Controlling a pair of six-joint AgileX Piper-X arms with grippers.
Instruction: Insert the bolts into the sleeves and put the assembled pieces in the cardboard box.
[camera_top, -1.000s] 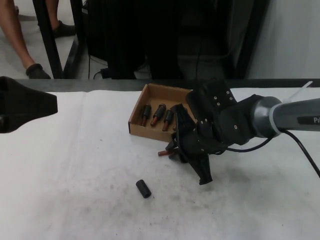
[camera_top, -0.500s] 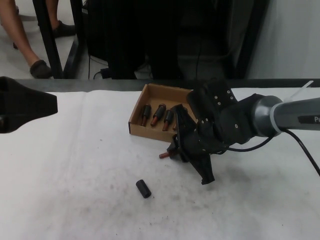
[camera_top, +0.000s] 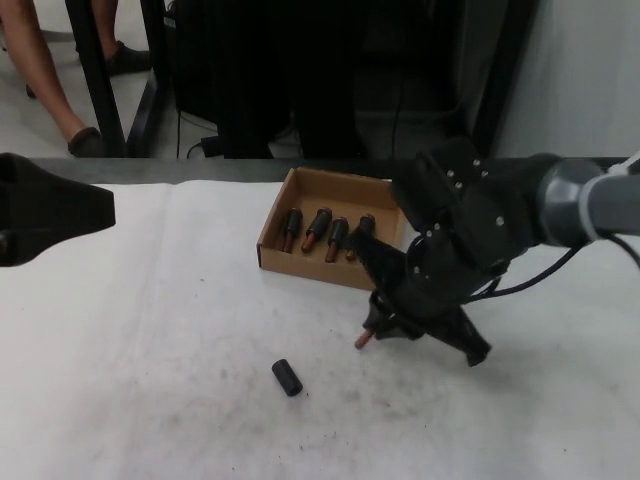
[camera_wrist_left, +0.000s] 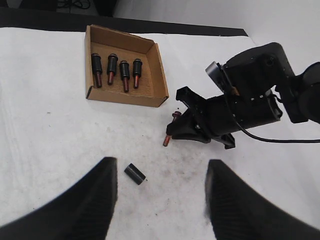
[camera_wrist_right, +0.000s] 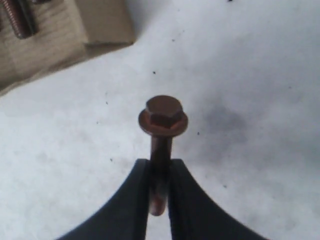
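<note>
My right gripper is shut on a copper bolt, its shank pinched between the fingertips and the hex head sticking out. The bolt hangs tilted over the white bench, in front of the cardboard box. A loose black sleeve lies on the bench nearer the front, left of the bolt. Several assembled pieces lie side by side in the box. My left gripper stands open high above the sleeve, with nothing between its fingers.
The left arm hangs over the bench's left side. The right arm's cable trails to the right. A dark frame and a person's legs are beyond the bench's far edge.
The right gripper has picked the bolt up from the bench beside the box front and carried it right and toward the front. The sleeve and left arm have stayed put.
</note>
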